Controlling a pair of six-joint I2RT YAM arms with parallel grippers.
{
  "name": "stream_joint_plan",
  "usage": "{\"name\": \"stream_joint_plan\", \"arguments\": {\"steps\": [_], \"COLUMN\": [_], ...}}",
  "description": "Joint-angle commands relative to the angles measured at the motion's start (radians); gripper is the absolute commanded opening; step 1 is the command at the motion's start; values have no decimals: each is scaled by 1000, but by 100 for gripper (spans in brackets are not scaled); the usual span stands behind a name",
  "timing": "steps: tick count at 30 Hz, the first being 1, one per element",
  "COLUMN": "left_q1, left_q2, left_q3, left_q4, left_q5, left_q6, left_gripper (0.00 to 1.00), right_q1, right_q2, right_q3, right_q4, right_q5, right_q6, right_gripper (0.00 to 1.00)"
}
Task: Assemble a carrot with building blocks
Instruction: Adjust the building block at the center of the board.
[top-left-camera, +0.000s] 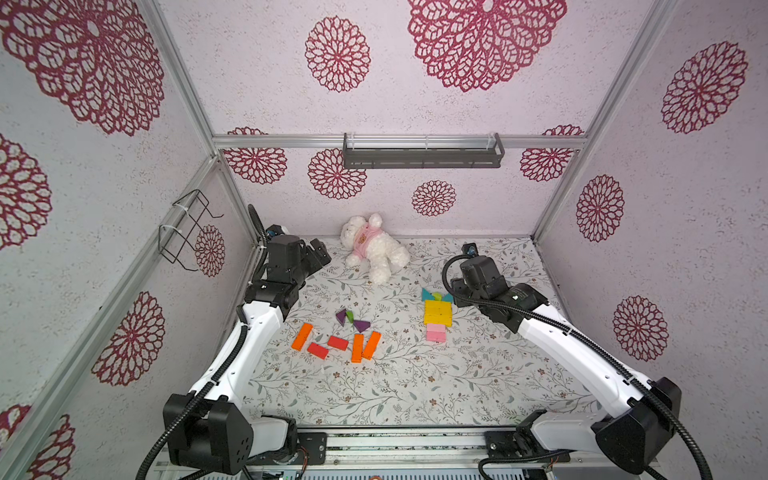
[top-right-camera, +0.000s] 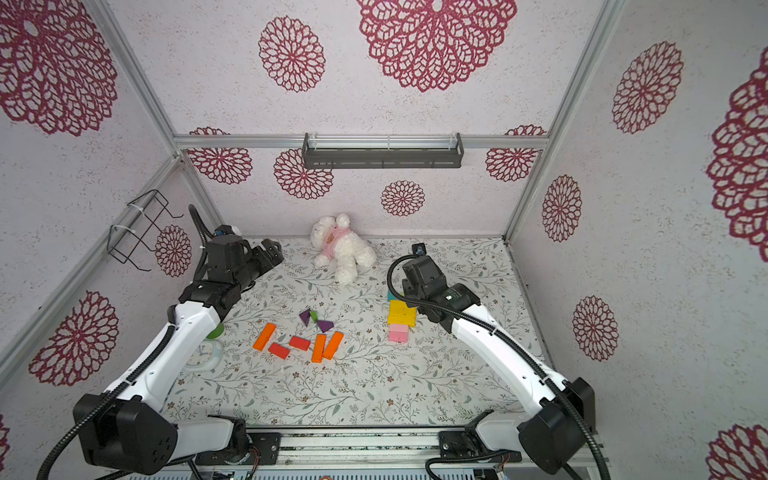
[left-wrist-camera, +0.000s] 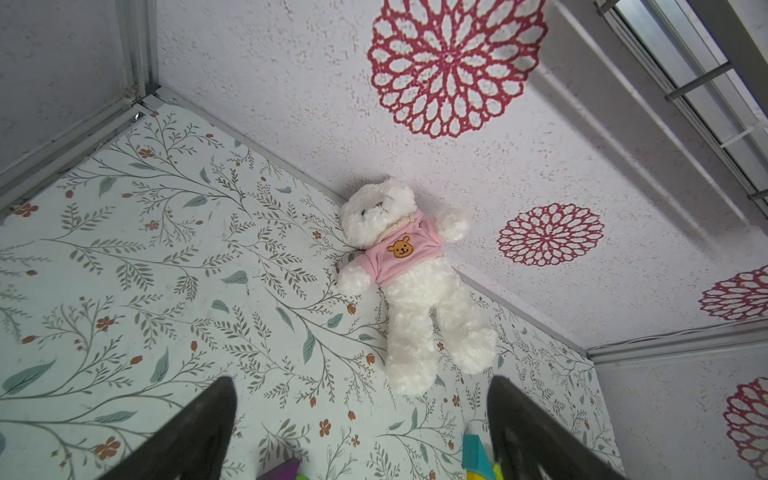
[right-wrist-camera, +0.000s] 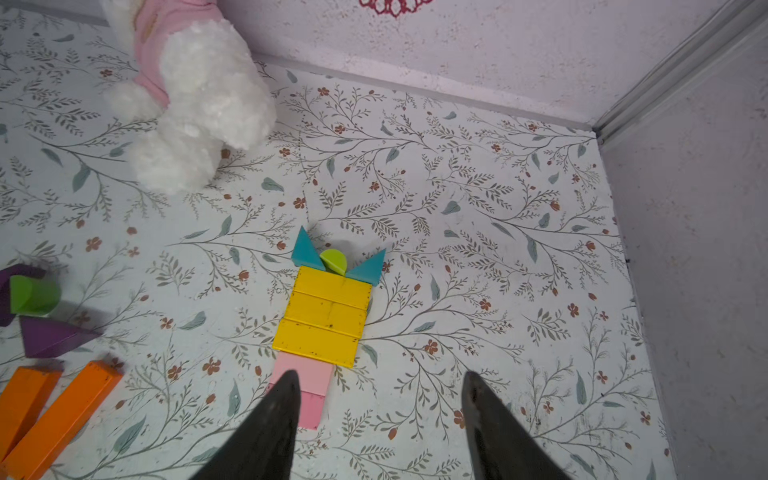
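Two teal triangular blocks (right-wrist-camera: 305, 252) flank a lime-green half-round block (right-wrist-camera: 334, 259) at the far end of a figure on the right side of the floral-patterned desk (top-left-camera: 415, 386): three yellow rectangular bars (right-wrist-camera: 328, 316) side by side, then two pink bars (right-wrist-camera: 309, 374) touching their near end. In a top view the right arm (top-right-camera: 428, 282) covers most of that teal top, and in the right wrist view one of the right fingers (right-wrist-camera: 266, 436) overlaps the pink bars; those fingers stand apart with nothing between. The left fingers (left-wrist-camera: 199, 436), spread wide and empty, point toward the white plush bear in a pink shirt (top-left-camera: 374, 249) by the back wall. Loose near the middle lie two purple triangles (top-left-camera: 361, 325) with a lime-green piece (top-left-camera: 350, 318), three orange bars (top-left-camera: 302, 336) and two red bars (top-left-camera: 338, 343). A green cup (top-right-camera: 217, 330) and a pale object I cannot identify (top-right-camera: 203, 353) peek from behind the left arm (top-right-camera: 166, 353).
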Motion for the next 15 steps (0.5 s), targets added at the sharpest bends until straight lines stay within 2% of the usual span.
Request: {"name": "stream_joint_plan", "arguments": {"steps": [1,8,11,13,15], "left_q1": [15,25,26,26,26], "left_q2": [3,-20,8,49,95], "left_q3": [-7,-87,-112,-108,-86], "left_q4": [-110,-195,-208,-230,-264], "left_q5": [-14,-18,5,34,66], "left_q6": [3,0,-3,11,40], "left_gripper": [92,93,93,93,94], "right_q1": [-33,-116,-149,-160,-163], "right_q2": [16,65,112,155,210], "right_q3": [-22,-39,-16,5,34], "right_q4": [48,121,147,161,159], "right_q5": [-20,-143,-146,-187,-204], "right_q6": [-11,-28,-6,-9,-14], "right_gripper": [62,60,60,66,75]}}
